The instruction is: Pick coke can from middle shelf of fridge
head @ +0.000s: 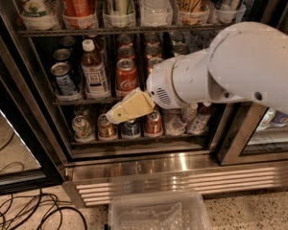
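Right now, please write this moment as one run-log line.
hand: in front, just below coke can | coke can: upright on middle shelf, not yet held

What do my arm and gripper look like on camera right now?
The arm is a bulky, smooth white shell, rounded like a tube, with a patch of small vent holes near the wrist. No cables show. The gripper, just below the coke can in the picture, is a pale cream-yellow wedge.
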